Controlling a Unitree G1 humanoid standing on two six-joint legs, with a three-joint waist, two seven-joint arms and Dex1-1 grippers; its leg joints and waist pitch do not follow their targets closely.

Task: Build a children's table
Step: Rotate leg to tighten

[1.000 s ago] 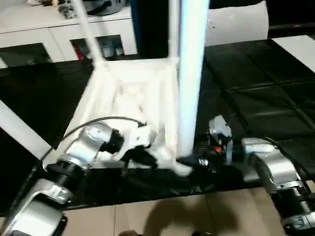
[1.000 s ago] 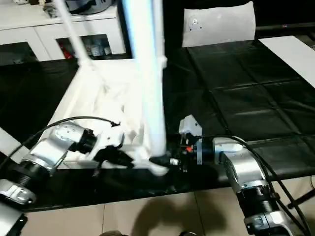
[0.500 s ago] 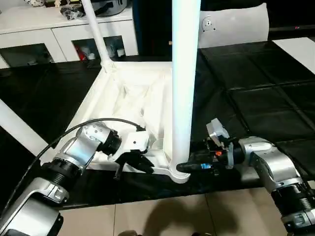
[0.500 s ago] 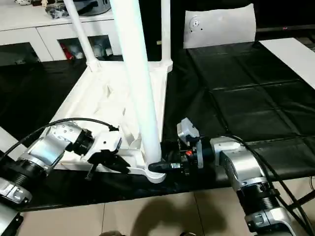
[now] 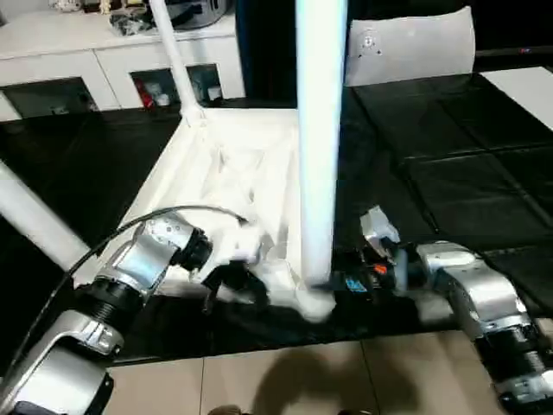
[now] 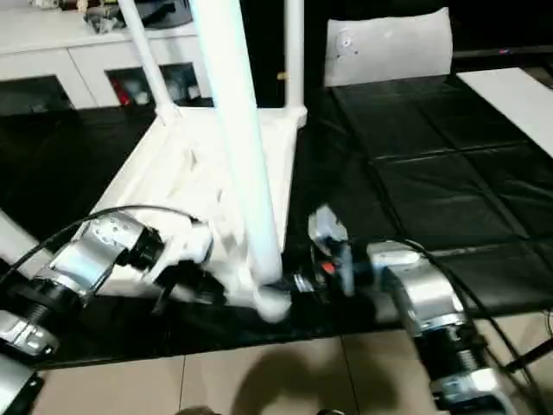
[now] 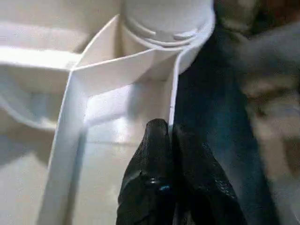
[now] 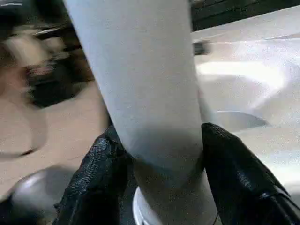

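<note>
Near leg top cut off

Head stereo pair looks forward-down over both forearms. Wrist cams sit close, facing along their fingers. All share the near leg at its socket.

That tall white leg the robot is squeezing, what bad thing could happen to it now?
The leg stands tall in the near corner socket, right at the black table's edge. If the right end effector pushes sideways, the leg might tip. The left end effector pinches only a thin tabletop rim, so the tabletop could slip.
</note>
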